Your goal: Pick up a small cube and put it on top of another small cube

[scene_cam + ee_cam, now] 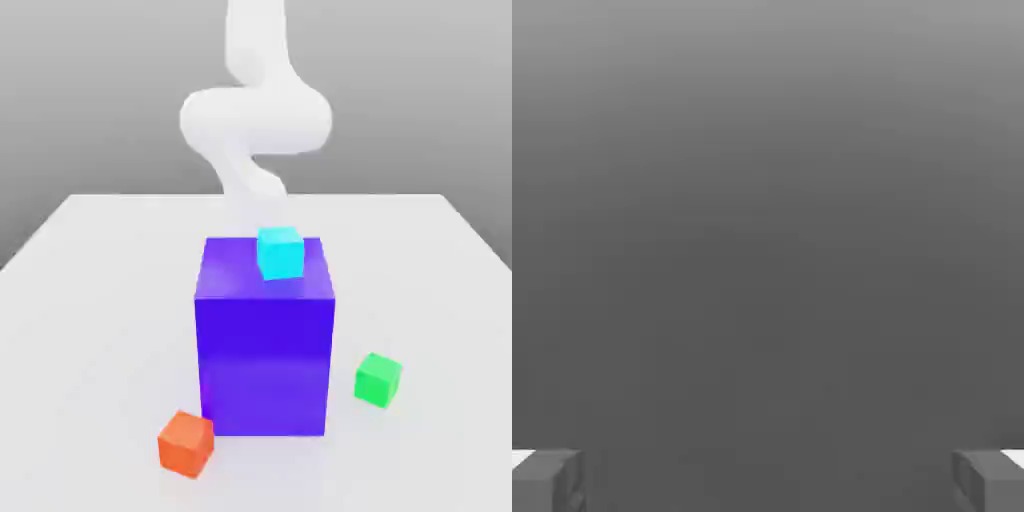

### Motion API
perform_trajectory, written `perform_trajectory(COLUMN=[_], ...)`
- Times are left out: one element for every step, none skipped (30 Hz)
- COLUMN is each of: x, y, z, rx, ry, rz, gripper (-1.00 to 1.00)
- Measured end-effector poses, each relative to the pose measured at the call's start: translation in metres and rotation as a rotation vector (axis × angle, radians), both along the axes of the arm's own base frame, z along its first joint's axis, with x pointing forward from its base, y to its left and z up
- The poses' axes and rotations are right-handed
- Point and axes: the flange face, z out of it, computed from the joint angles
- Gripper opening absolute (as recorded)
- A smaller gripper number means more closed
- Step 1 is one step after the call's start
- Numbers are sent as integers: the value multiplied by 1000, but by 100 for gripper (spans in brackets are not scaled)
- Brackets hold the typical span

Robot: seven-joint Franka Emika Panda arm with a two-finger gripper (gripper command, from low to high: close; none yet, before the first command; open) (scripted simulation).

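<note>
Three small cubes lie in the exterior view. A cyan cube [279,252] rests on top of a tall purple block [265,345], about midway between its front and back edges. On the table at the exterior view's right of the block sits a green cube [378,379]. An orange cube [186,442] sits on the table by the block's front left corner. My white arm [255,120] descends behind the purple block, just behind the cyan cube. In the hand view my gripper [768,482] is open, its two grey fingertips [548,480] far apart with nothing between them, facing a plain grey background.
The purple block stands in the middle of the white table [90,300] and rises well above the loose cubes. The table's back edge runs behind the arm.
</note>
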Motion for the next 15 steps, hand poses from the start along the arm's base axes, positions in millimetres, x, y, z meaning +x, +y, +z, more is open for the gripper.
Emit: perform_trajectory(x=[13, 26, 37, 49, 60, 70, 81, 91, 100, 109, 117, 125, 133, 140, 147], y=[-6, -13, -19, -26, -33, -41, -49, -56, -64, -73, -81, -90, -99, -108, -117], z=[-9, -19, -28, -38, -48, -59, -70, -82, -93, -106, -118, -131, -145, -159, -173], rx=[7, 13, 20, 26, 33, 40, 47, 54, 61, 68, 76, 84, 91, 99, 107], ry=[23, 45, 67, 88, 110, 131, 152, 173, 193, 214, 235, 255, 276, 296, 317], rz=[-20, -39, -58, -77, -96, -115, -134, -154, -173, -192, -212, -231, -251, -270, -290], gripper=[0, 0, 0, 0, 0, 0, 0, 0, 0, 0, 0, 0, 0, 0, 0])
